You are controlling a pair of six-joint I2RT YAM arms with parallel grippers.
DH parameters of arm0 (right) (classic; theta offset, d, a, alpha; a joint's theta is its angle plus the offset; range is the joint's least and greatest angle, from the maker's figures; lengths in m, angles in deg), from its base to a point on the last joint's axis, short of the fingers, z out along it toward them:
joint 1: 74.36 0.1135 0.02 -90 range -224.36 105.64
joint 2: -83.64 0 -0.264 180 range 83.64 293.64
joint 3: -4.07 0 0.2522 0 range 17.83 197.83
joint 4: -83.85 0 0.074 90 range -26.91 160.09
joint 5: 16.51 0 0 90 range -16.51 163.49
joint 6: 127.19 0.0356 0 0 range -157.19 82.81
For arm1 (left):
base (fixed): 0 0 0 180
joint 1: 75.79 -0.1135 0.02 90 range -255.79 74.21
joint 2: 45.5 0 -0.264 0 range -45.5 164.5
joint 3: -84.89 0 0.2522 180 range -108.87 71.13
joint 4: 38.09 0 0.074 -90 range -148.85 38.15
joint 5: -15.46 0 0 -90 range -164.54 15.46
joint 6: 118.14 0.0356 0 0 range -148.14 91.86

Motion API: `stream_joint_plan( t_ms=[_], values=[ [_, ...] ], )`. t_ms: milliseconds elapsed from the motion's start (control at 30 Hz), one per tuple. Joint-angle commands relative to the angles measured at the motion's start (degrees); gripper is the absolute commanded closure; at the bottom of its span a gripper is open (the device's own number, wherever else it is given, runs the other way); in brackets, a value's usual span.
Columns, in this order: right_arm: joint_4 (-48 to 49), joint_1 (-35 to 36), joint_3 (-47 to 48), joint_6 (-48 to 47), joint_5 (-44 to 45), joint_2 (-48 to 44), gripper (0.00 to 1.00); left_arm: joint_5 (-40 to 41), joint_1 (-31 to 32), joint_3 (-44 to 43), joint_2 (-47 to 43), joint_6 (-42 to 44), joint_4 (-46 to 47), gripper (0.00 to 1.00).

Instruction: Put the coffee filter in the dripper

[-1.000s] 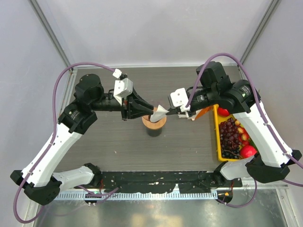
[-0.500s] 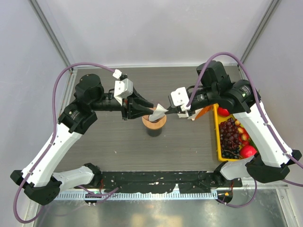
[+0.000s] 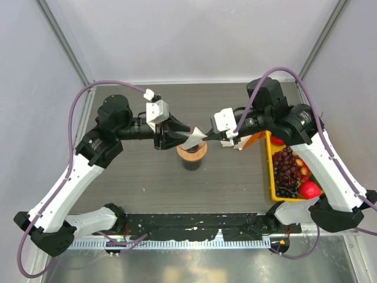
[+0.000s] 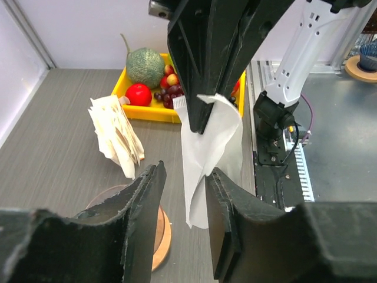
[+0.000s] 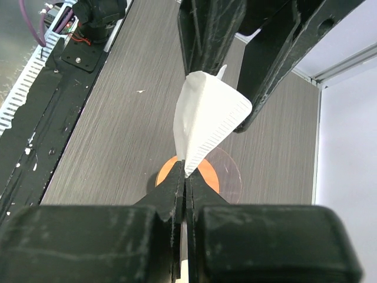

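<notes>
**Filter over dripper.** One coffee filter [image 5: 206,118] is shown just above the one dripper [image 3: 194,154], its tip pinched by the right gripper [image 5: 184,180]. The left gripper [image 4: 184,174] is spread, two fingers straddling the filter; contact cannot be made out. The dripper is largely hidden in both wrist views.

I see a dark grey wood-grain table [image 3: 129,171] carrying the dripper [image 3: 192,156] near its middle, a yellow fruit tray [image 3: 270,171] along its right edge, and a ruffled bunch of paper filters [image 4: 118,137] standing between the two
</notes>
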Motion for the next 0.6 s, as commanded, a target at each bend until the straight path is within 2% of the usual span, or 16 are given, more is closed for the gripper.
stream_joint_plan(
  t_ms=[0, 100, 233, 333, 433, 500, 533, 567],
  values=[
    [6.87, 0.03, -1.10, 3.43, -0.81, -2.60, 0.95, -1.25, -0.06, 2.49, -1.63, 0.79, 2.46, 0.55],
    [10.56, 0.03, -3.03, 6.69, -0.90, -4.26, 0.95, -3.36, -0.06, 6.09, -2.69, 0.71, 4.91, 0.53],
    [13.82, 0.03, -5.50, 9.68, -2.22, -5.76, 0.95, -2.84, -0.06, 8.91, -3.57, -2.37, 9.84, 0.62],
    [14.53, 0.03, -6.55, 10.82, -2.66, -6.20, 0.95, -2.48, -0.06, 8.56, -3.83, -2.46, 10.46, 0.76],
    [14.18, 0.03, -7.08, 11.18, -2.66, -6.73, 0.95, -3.18, 0.03, 8.56, -4.71, -1.41, 10.29, 0.99],
    [9.99, 0.03, -6.82, 9.61, -1.09, -6.91, 0.69, -4.15, -0.06, 7.52, -4.98, 2.79, 6.62, 1.00],
    [8.39, 0.03, -5.34, 7.68, -0.21, -6.73, 0.46, -4.50, -0.06, 6.46, -4.98, 6.03, 2.68, 1.00],
    [6.38, 0.03, -4.45, 6.71, 2.33, -6.47, 0.39, -4.51, -0.06, 4.71, -4.80, 10.07, -1.28, 1.00]
  ],
)
